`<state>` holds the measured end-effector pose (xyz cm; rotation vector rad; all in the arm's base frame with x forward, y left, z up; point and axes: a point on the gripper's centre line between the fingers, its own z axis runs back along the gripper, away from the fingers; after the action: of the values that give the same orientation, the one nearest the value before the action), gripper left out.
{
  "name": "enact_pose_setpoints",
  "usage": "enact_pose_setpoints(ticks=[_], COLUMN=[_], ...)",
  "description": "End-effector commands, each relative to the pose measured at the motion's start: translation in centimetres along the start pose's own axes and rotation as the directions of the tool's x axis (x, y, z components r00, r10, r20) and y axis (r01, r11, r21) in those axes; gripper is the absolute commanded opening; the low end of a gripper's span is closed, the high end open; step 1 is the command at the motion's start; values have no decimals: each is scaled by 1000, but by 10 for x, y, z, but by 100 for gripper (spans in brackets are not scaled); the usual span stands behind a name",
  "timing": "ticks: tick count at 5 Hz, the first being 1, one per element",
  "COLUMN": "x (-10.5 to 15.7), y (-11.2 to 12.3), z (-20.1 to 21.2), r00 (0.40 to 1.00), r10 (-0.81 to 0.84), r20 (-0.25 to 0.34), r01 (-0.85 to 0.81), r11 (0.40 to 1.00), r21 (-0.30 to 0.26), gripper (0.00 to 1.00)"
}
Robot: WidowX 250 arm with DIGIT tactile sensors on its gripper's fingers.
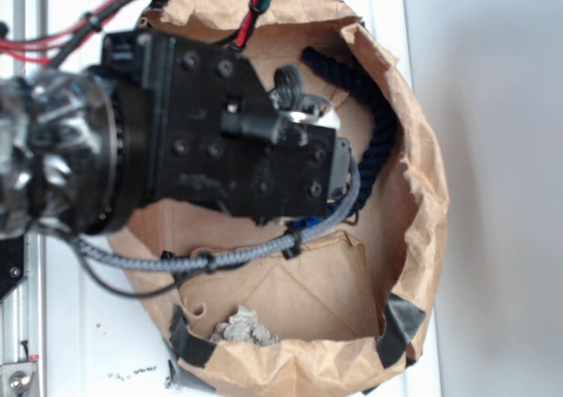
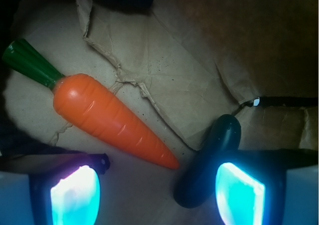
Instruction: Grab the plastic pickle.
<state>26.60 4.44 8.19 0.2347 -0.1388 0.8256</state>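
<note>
Exterior view: arm [image 1: 202,133] low inside crumpled paper bag [image 1: 413,159] on white bench [image 1: 88,344]; dark rope [image 1: 374,115] curving along bag's far wall; claw hidden.

Wrist view: claw [image 2: 157,185] spread apart, empty; plastic pickle [image 2: 209,157] lying beside right finger [image 2: 239,187], partly overlapped; orange carrot [image 2: 107,115] diagonal between fingers.

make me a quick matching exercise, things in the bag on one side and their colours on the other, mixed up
Things:
1. plastic pickle
2. carrot body
3. rope
4. paper bag

Colours:
a. brown
b. dark green
c. navy
d. orange

Pairs: 1-b, 2-d, 3-c, 4-a
</note>
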Motion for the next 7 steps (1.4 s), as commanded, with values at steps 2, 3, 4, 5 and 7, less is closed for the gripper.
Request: enact_pose_setpoints(ticks=[2,3,4,5,7], x=[-13,-12,-1,7,6], y=[41,37,32,25,38], z=[6,0,-12,-24,-17], r00=[978,974,972,972,959], r10=[-156,-160,-182,-218,-268], r20=[139,159,147,88,88], r01=[166,171,190,226,279], r11=[984,984,981,969,949], r21=[-65,-57,-37,-97,-148], gripper=[100,100,100,100,100])
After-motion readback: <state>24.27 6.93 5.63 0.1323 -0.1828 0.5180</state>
